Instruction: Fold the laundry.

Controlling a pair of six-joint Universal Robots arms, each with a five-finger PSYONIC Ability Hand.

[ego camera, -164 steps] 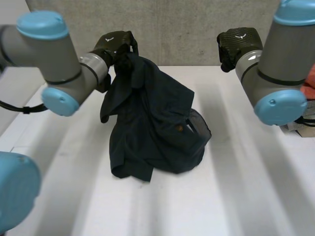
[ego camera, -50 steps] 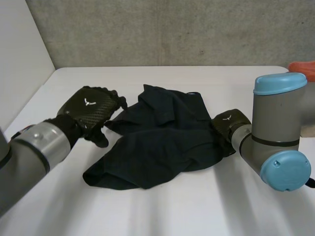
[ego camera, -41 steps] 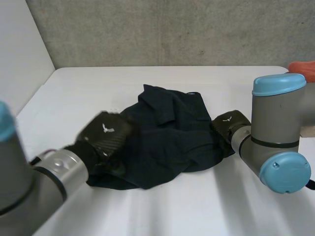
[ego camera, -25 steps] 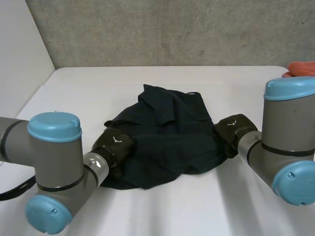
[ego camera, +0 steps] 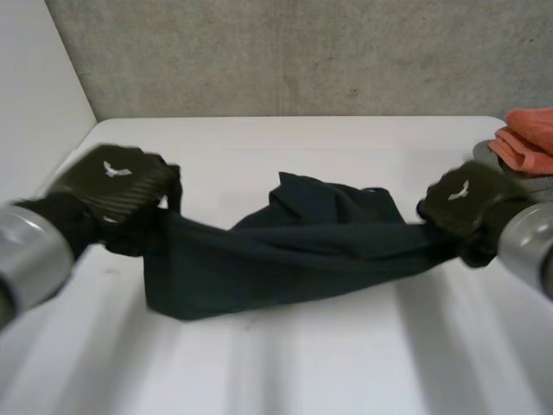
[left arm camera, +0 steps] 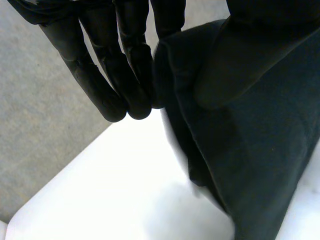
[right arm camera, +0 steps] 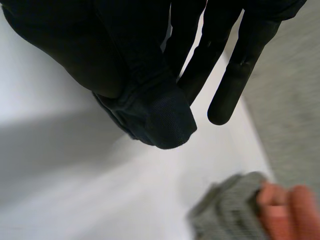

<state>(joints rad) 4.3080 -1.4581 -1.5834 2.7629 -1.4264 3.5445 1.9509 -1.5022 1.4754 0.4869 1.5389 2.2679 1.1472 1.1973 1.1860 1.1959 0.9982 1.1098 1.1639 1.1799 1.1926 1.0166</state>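
Currently we hold the dark garment (ego camera: 285,255) stretched between both hands across the middle of the table (ego camera: 285,372). Our left hand (ego camera: 108,186) pinches one end between thumb and fingers (left arm camera: 117,75), toward the table's left edge. Our right hand (ego camera: 467,207) pinches the other end the same way, toward the right edge. Orange cloth (ego camera: 529,143) sits near the far right corner.

We hold our left hand (ego camera: 117,186) at nine o'clock in the head view and our right hand (ego camera: 467,207) at three o'clock, well apart, with grey forearms trailing toward eight and four. Each hand pinches an end of the dark garment (ego camera: 285,251) between thumb and straight fingers (left arm camera: 120,65).
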